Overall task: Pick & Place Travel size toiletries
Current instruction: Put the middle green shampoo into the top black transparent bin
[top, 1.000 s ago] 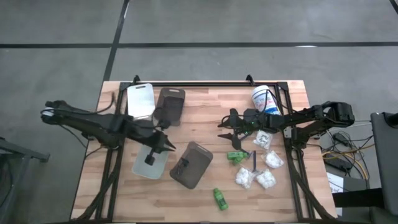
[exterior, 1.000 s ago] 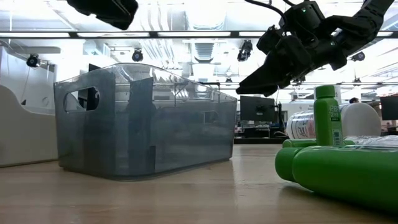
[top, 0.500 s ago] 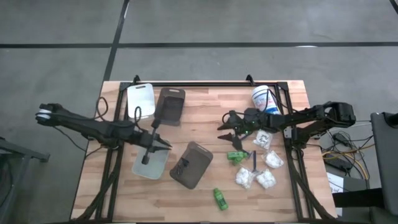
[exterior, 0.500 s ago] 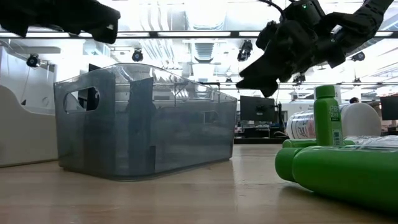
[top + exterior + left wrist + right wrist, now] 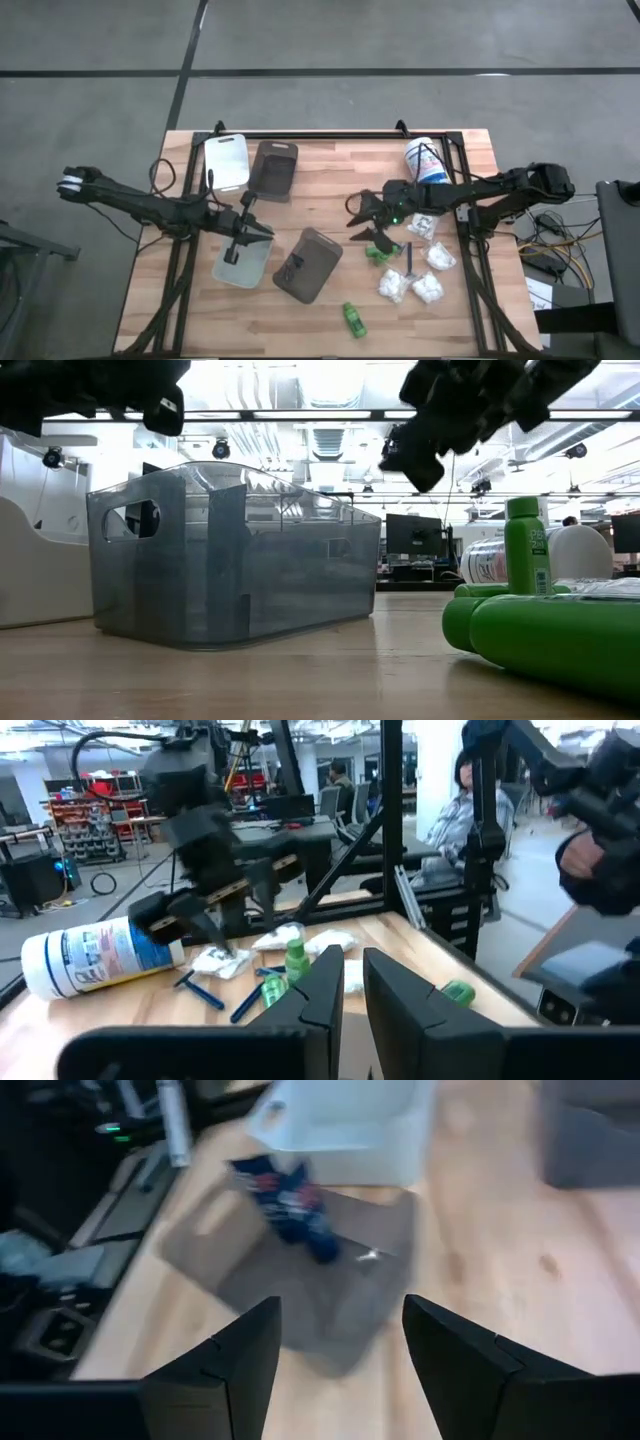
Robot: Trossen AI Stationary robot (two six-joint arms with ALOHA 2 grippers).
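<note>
While aloft: right pincer [image 5: 362,222] (spread).

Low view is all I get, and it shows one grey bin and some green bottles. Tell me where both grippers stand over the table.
Observer: In the high view, the right gripper hangs over bare wood, close to the green bottles, on their tray side.
Operator: Give me its fingers.
Observer: They are open with nothing between them, going by the right wrist view.
Operator: Now the left one.
Observer: The left gripper is above the pale grey tray, which lies beside the dark grey tray.
</note>
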